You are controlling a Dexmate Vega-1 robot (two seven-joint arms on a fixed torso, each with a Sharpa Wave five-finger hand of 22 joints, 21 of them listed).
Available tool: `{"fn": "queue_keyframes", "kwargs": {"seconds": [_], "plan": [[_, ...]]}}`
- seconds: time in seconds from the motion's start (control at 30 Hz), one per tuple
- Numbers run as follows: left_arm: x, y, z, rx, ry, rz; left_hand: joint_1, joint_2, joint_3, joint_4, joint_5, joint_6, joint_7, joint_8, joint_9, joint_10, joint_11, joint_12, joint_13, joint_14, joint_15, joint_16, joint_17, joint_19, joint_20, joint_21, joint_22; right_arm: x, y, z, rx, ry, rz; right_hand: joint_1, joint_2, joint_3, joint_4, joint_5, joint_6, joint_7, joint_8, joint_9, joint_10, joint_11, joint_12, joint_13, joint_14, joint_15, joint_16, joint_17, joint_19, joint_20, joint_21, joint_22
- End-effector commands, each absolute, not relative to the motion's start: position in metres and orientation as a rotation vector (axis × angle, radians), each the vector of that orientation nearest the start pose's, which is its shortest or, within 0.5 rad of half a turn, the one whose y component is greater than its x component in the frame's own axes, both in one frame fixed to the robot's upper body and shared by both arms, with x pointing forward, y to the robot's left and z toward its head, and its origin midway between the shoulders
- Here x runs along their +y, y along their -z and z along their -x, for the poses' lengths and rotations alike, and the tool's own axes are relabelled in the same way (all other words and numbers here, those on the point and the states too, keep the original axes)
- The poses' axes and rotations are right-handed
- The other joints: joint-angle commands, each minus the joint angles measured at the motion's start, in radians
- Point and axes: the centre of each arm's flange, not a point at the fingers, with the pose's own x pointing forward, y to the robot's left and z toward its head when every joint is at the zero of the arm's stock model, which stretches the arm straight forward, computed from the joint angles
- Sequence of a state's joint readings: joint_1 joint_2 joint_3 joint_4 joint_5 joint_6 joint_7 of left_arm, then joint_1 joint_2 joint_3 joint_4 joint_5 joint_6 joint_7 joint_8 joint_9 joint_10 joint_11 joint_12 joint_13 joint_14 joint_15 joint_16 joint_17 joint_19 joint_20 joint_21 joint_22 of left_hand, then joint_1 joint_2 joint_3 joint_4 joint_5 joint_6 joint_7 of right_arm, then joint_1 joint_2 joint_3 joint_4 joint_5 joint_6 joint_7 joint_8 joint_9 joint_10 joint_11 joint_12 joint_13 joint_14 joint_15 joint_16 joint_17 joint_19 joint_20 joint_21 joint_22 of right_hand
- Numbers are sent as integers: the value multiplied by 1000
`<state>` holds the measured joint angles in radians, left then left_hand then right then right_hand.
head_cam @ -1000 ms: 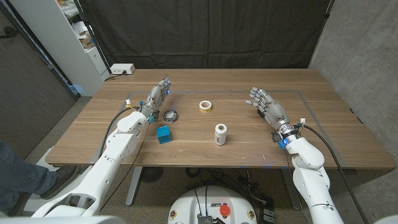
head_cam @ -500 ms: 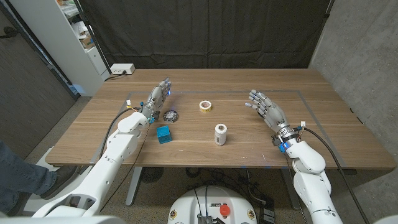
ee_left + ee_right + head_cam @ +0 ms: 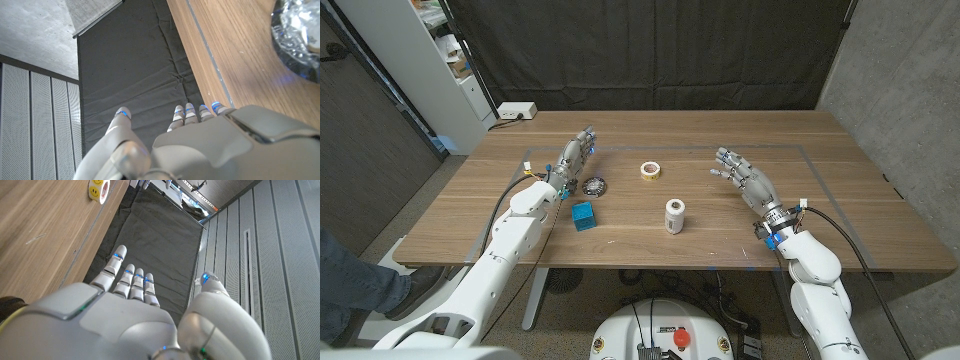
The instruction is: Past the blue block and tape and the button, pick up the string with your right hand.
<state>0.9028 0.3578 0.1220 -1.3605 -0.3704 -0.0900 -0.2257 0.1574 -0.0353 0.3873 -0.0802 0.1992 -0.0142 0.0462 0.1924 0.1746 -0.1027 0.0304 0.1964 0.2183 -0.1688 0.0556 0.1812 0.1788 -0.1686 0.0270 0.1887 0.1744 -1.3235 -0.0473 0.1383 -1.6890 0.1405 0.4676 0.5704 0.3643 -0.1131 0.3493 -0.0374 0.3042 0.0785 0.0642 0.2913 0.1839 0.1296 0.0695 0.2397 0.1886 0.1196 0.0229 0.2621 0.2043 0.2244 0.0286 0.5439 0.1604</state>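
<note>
The string, a white spool, stood upright near table centre, untouched. The right hand hovered at its two o'clock, fingers spread, empty. Approach step, I judged; next it must swing toward eight o'clock and close around it.

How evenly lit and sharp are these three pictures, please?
Head view: even light and sharp, with soft shadows under the string spool and blue block. Left wrist view: the shiny button is blurred with glare. Right wrist view: the right hand is close and soft, while the tape is legible.
</note>
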Motion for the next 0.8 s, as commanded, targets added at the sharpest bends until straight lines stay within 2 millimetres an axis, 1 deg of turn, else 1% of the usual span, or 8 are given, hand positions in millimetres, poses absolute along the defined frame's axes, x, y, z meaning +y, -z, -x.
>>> {"fn": "queue_keyframes", "kwargs": {"seconds": [0.03, 0.27, 0.3, 0.5, 0.63, 0.8], "plan": [[289, 33, -651, -515, 265, -70, 15, 2, 2, -7, 0, 8, 3, -2, 3, -7, 0, 6, -2, -15, 0, 4, 2, -33, 3, 5, 6, -241, 106, -506, -874, -380, 209, 20, -6, 2, -12, 10, -7, -2, -7, 4, -9, 1, -6, 2, -2, 2, -4, 0, 6, 4, -9, 3], [287, 34, -650, -516, 269, -72, 15, 2, 2, -8, -1, 8, 3, -2, 3, -7, 0, 6, -4, -15, -1, 5, 2, -32, 6, 6, 6, -236, 109, -501, -878, -365, 225, 30, -9, 2, -21, 12, -11, -3, -12, 4, -14, 0, -11, 2, -5, 4, -8, -1, 3, 4, -17, 3], [287, 34, -650, -517, 271, -71, 15, 2, 2, -9, -1, 9, 3, -2, 3, -7, 2, 6, -4, -15, -1, 5, 2, -33, 7, 6, 6, -235, 110, -500, -877, -363, 227, 32, -10, 2, -22, 13, -12, -3, -14, 4, -15, 1, -12, 3, -6, 5, -8, -2, 3, 4, -19, 3], [288, 38, -652, -515, 275, -62, 16, 2, 1, -10, -1, 9, 3, -2, 3, -7, 0, 7, -6, -15, 0, 5, 2, -33, 8, 6, 6, -229, 113, -497, -869, -360, 245, 38, -15, 1, -28, 14, -12, -1, -17, 4, -16, 1, -14, 3, -7, 5, -11, -2, 2, 5, -24, 3], [288, 41, -654, -511, 277, -58, 16, 3, 1, -10, -1, 9, 1, -2, 3, -6, 0, 7, -7, -15, 0, 5, 2, -34, 8, 6, 6, -225, 113, -495, -880, -354, 281, 41, -21, -2, -33, 17, -14, -1, -20, 5, -22, 3, -18, 3, -10, 4, -13, -3, 1, 5, -30, 3], [288, 41, -654, -512, 277, -58, 17, 3, 1, -11, -1, 9, 2, -2, 3, -7, 1, 7, -8, -15, 0, 5, 2, -35, 9, 6, 6, -220, 112, -492, -881, -359, 343, 49, -33, -7, -42, 24, -24, -5, -30, 5, -32, 3, -24, 4, -23, 11, -21, -3, -1, 6, -40, 3]]}}
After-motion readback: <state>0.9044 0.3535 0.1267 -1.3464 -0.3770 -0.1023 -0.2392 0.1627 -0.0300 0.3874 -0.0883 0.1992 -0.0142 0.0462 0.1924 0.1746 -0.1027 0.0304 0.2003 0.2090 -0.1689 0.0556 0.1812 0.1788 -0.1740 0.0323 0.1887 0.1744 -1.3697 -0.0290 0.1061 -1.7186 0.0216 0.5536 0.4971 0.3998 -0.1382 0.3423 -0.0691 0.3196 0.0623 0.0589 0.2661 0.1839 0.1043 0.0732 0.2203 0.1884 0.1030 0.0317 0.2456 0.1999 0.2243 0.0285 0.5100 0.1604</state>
